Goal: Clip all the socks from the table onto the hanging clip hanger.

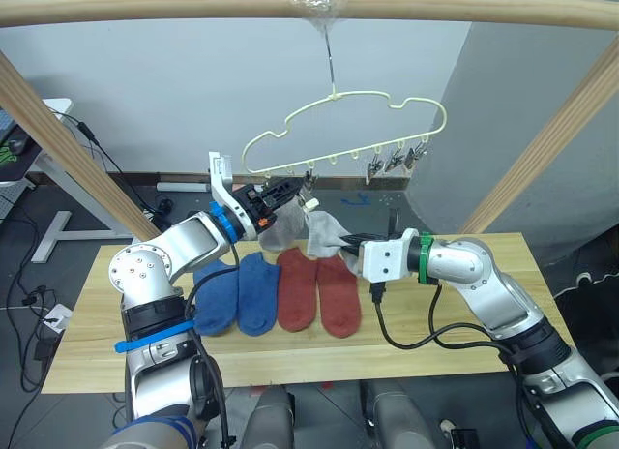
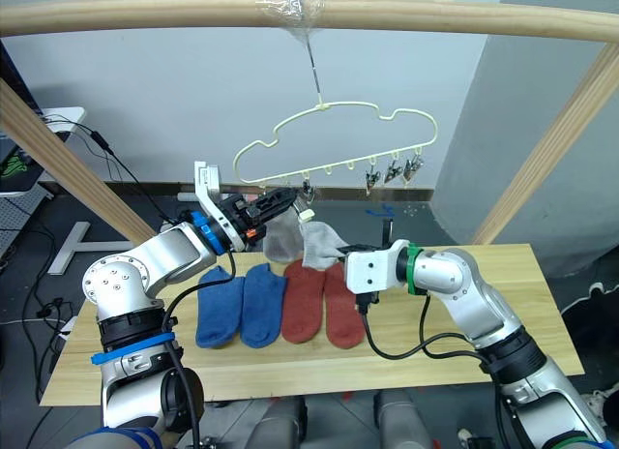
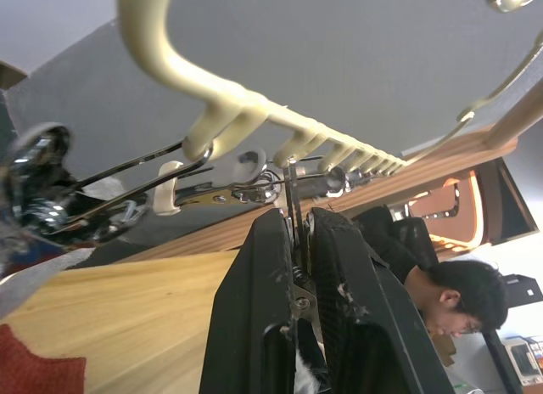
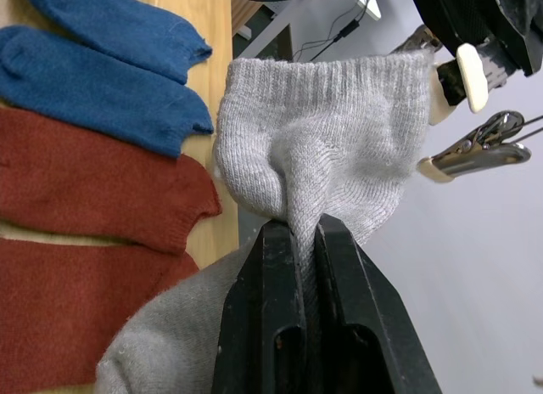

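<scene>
Four socks lie flat on the table (image 1: pixel 464 318), a long light plank top with visible grain: two blue socks (image 1: pixel 237 292) side by side on the robot's left, two rust-red socks (image 1: pixel 319 292) just beside them, all touching in one row. One light grey sock (image 1: pixel 324 233) is off the table, held in the air between the two grippers; a second grey piece (image 1: pixel 279 234) hangs just left of it, and I cannot tell whether that is a separate sock.

Room: grey-white wall behind, a darker panel on the right, dark floor, a white desk leg (image 1: pixel 60 231) and loose cables at far left. A round wooden pole frame (image 1: pixel 145 6) crosses overhead, with slanting poles down either side. A person (image 3: pixel 445 296) shows beyond the table edge in the left wrist view.

One clip hanger (image 1: pixel 340 130), pale yellow, cloud outline, hangs by its hook from the top pole where clear tape is wrapped. Along its lower bar, several small metal clips (image 1: pixel 395 162) dangle towards the right end.

Left gripper (image 1: pixel 290 190) is raised at the hanger's lower left, its fingers close together and pinching a metal clip (image 3: pixel 229 186) there. Right gripper (image 4: pixel 301 241) has its fingers clamped on the grey sock's fabric, the ribbed cuff spread just beside the clips.
</scene>
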`<state>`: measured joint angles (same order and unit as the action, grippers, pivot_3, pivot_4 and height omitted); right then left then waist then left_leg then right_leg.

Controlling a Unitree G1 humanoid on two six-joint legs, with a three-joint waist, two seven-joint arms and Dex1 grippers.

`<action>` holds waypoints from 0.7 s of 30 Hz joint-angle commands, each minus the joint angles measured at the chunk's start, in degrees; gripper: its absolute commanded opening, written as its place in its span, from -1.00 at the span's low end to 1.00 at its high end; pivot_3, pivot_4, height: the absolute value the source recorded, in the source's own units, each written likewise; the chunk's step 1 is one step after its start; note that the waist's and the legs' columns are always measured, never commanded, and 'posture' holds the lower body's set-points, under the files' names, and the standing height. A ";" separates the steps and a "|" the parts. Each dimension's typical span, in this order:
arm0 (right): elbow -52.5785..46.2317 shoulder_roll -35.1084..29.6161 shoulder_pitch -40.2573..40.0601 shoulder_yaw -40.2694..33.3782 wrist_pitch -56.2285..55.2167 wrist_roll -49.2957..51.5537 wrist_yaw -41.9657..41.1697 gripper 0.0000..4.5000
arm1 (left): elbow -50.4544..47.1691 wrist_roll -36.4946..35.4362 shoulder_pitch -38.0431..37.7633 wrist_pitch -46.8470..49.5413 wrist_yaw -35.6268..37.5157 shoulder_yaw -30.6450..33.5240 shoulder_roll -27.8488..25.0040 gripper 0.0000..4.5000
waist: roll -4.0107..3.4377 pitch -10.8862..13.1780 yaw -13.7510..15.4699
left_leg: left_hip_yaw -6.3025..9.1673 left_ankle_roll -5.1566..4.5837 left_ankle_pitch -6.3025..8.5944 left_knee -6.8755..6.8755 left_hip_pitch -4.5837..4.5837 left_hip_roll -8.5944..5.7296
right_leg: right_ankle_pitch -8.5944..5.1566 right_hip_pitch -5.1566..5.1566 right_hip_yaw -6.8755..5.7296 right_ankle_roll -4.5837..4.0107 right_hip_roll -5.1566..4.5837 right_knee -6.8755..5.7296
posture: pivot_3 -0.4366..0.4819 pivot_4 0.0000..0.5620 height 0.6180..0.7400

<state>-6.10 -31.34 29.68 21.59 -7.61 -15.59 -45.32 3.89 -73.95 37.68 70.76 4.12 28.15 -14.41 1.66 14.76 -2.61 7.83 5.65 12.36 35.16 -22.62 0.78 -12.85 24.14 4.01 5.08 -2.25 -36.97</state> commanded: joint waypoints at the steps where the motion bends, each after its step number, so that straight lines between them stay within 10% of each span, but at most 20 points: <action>1: -0.06 -0.57 1.44 -0.55 -2.25 0.22 -0.82 -0.99 | -1.44 -1.96 -0.29 -0.20 0.94 -0.86 -0.81 -0.97 | 0.00 0.00 0.00 | 0.00 0.00 0.00 0.00 0.00 0.00 | -0.01 0.00 0.00 0.02 0.00 0.00 | -0.02 -0.17 1.00; 21: -0.08 0.07 3.72 -1.05 -1.85 0.48 -2.08 -0.99 | -2.43 -2.66 -2.30 -1.53 1.96 -3.14 -1.89 -0.97 | 0.00 0.00 0.04 | 0.01 0.01 0.00 0.00 0.00 0.00 | 0.01 0.00 -0.01 -0.01 0.00 0.01 | -0.01 -0.20 1.00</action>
<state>-4.33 -31.40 32.64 21.56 -9.30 -15.66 -47.37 3.52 -75.16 35.85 69.38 5.75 25.45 -16.08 1.66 14.76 -2.57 7.84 5.66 12.36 35.16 -22.63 0.78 -12.85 24.14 4.01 5.06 -2.25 -36.96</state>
